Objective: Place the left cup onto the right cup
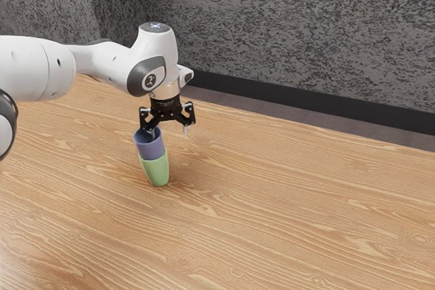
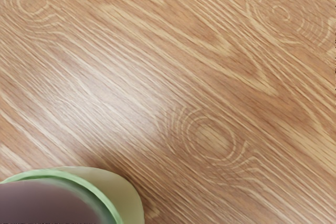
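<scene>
Stacking looks done: blue cup (image 1: 149, 145) sits nested in green cup (image 1: 156, 170). Gripper (image 1: 166, 124) hangs at the rim of the blue cup, fingers apart; only retreat seems left.

Soft, even, fairly bright light falls on a wooden table (image 1: 292, 215); shadows are faint, a slight dark smudge at the base of the stacked cups (image 1: 153, 157); the white arm (image 1: 41, 66) shades to grey underneath; the speckled wall (image 1: 306, 25) sits dimmer; in the wrist view a pale sheen crosses the wood grain.
</scene>
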You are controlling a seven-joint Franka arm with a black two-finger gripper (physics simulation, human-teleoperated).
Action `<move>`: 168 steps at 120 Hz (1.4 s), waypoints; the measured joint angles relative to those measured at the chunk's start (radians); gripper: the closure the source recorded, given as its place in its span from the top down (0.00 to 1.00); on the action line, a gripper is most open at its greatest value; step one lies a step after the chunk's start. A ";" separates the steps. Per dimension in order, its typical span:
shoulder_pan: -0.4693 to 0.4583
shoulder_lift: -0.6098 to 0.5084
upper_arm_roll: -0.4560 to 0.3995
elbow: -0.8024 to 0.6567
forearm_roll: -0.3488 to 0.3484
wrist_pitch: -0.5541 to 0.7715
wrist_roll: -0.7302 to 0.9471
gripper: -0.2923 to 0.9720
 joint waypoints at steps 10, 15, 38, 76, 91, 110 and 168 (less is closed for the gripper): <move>0.000 -0.004 0.000 0.000 0.000 0.000 0.001 0.74; -0.001 -0.008 0.000 0.000 0.000 -0.001 0.001 0.75; -0.003 -0.041 0.000 0.000 0.000 -0.009 0.003 0.76; -0.007 -0.133 -0.006 -0.009 0.001 -0.039 0.007 0.77; -0.008 -0.179 -0.013 -0.011 -0.011 -0.067 0.019 0.77; -0.006 -0.234 -0.011 -0.014 -0.051 -0.116 0.056 0.77; -0.006 -0.374 0.009 0.051 -0.062 -0.315 0.276 0.77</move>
